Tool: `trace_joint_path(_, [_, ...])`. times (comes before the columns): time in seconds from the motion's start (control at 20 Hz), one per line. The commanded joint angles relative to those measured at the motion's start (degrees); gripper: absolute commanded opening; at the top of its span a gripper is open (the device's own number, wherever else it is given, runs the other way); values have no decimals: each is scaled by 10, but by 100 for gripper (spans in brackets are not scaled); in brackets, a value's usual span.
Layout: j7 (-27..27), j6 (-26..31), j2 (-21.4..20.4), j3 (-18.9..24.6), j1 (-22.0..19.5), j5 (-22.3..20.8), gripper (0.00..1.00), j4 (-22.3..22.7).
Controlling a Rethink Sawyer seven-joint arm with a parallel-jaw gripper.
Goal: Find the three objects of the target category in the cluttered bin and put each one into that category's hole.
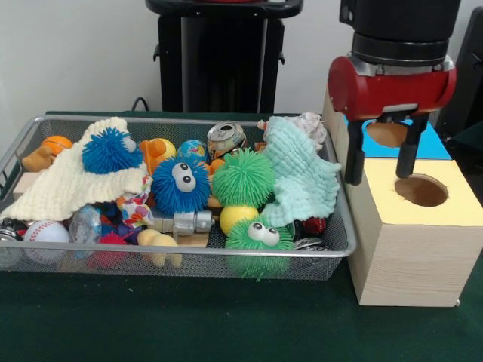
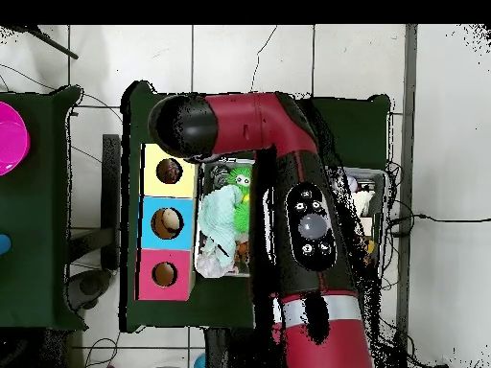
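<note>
The claw (image 1: 381, 160) is seen spread and empty just above the hole (image 1: 421, 190) in the yellow-faced box (image 1: 411, 241). A polka-dot wrapper (image 1: 136, 210) is seen low in the wire-mesh bin (image 1: 189, 260), beneath the cream cloth (image 1: 68, 185).

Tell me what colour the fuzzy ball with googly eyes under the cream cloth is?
Blue spiky ball, clearest in the front view.

The cluttered bin (image 1: 332, 245) is set left of the box with the hole (image 1: 421, 191); the gripper (image 1: 381, 160) is held just above that box's left part.
</note>
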Motion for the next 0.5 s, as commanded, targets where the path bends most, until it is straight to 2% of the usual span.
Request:
trace_joint_path(0.05, [-248,89,27,78,-45,-47,100,-23])
trace_joint_path(0.2, [-276,94,35,92,-67,-59,100,-33])
trace_joint_path(0.5, [-309,68,47,117,-105,-73,100,-22])
